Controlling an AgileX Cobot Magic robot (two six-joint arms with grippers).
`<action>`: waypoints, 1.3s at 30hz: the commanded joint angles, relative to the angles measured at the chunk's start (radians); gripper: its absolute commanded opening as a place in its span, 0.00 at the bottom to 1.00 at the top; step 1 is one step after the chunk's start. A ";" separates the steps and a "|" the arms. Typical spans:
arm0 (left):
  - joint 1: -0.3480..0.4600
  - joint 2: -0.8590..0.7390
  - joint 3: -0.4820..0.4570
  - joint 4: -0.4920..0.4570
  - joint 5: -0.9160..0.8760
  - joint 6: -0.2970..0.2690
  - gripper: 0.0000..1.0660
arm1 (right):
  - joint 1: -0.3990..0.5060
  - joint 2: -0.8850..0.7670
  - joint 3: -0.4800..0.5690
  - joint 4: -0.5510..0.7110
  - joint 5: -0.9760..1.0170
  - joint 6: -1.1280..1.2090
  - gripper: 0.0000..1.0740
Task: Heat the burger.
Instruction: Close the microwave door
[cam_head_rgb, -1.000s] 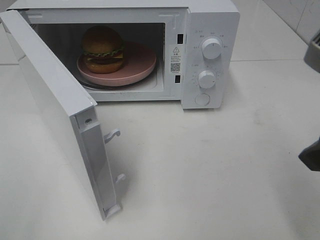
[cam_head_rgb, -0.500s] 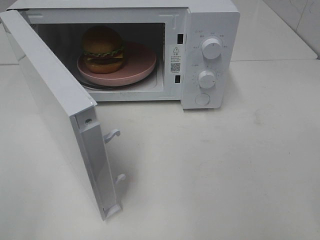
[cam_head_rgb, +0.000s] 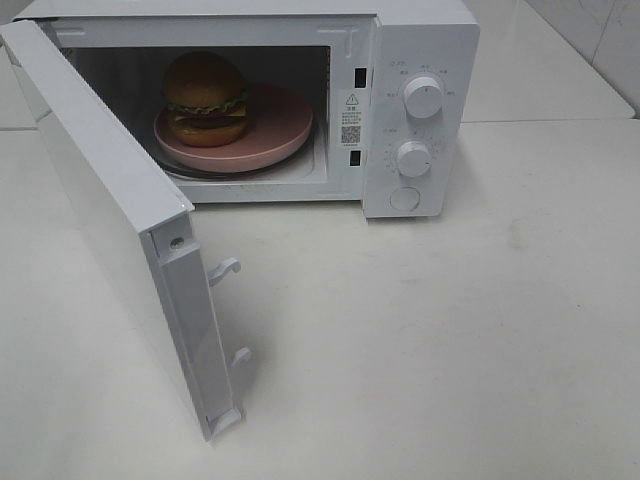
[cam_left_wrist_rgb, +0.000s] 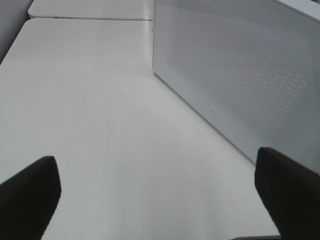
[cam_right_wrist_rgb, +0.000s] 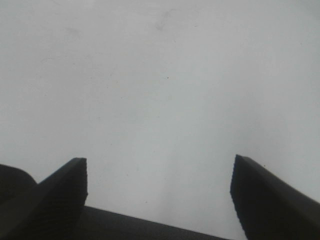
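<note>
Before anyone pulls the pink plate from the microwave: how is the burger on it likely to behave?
The burger is tall and layered, so a jerk could topple it. It sits left of centre on the plate, so it might slide off. Its rounded bun looks slippery.

The sticker (cam_head_rgb: 350, 118) on the microwave (cam_head_rgb: 430, 40), 9 o'clock of the dials (cam_head_rgb: 423, 97), shows a warning triangle and QR code. All lettering is illegible

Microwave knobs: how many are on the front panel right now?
2. The upper knob sits near the top of the control panel; the lower knob is just beneath it. The flat round button below them is not a knob. None appear hidden.
</note>
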 joint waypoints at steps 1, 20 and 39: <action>-0.003 -0.015 0.004 -0.006 -0.014 0.002 0.92 | -0.051 -0.082 0.071 0.001 -0.058 0.011 0.71; -0.003 -0.015 0.004 -0.006 -0.014 0.002 0.92 | -0.180 -0.444 0.153 0.057 -0.087 0.005 0.71; -0.003 -0.012 0.004 -0.007 -0.014 0.003 0.92 | -0.189 -0.469 0.153 0.064 -0.087 0.000 0.70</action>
